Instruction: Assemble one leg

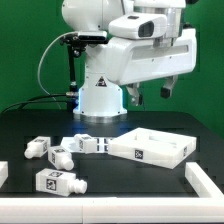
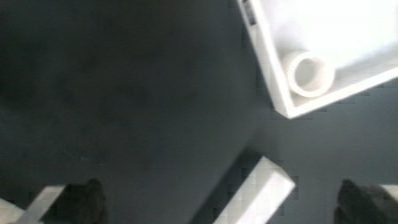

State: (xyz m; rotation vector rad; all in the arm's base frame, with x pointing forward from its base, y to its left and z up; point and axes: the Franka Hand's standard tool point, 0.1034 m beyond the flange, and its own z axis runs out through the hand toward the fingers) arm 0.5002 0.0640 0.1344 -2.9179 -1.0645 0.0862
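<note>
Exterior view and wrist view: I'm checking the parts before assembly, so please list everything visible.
legs: at least three, white with black-and-white tags, toward the exterior view's left.
panel: one, white with raised rims, exterior view's right.
marker board: one, white with tags, before the arm's base.
edge pieces: three, white, at the table's side and front edges.
table: one, black, under everything.
arm: one, white, at the back.
gripper: one, dark fingers, open and empty, raised near the panel.
</note>
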